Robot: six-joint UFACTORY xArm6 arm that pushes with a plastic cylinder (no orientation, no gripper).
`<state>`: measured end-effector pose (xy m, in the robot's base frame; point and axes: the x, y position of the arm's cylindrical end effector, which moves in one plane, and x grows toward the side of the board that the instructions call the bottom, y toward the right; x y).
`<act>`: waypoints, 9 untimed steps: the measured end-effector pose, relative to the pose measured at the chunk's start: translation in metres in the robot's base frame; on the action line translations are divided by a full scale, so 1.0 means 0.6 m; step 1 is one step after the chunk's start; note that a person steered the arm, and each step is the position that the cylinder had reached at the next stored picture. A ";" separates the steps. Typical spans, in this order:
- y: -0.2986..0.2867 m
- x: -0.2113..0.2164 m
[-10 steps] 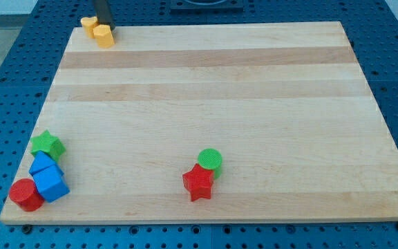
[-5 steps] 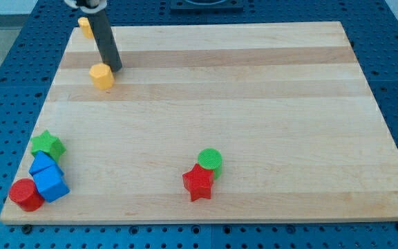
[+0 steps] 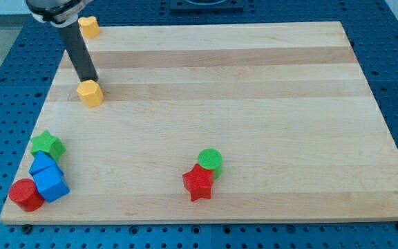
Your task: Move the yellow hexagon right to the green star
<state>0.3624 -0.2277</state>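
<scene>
Pushing the small yellow hexagon block (image 3: 90, 93) toward the green star-shaped block (image 3: 48, 144).

My tip (image 3: 92, 79) touches the hexagon's top side, on the wooden bench (image 3: 254, 104), with the star lower left. There are no fingers, only a rod. I think a slow push down is best, stopping just right of the star and clear of the blue blocks (image 3: 48, 178). The arm's top is cut off. The other yellow block (image 3: 88, 26) looks like a heart.
</scene>
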 end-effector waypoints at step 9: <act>0.058 0.290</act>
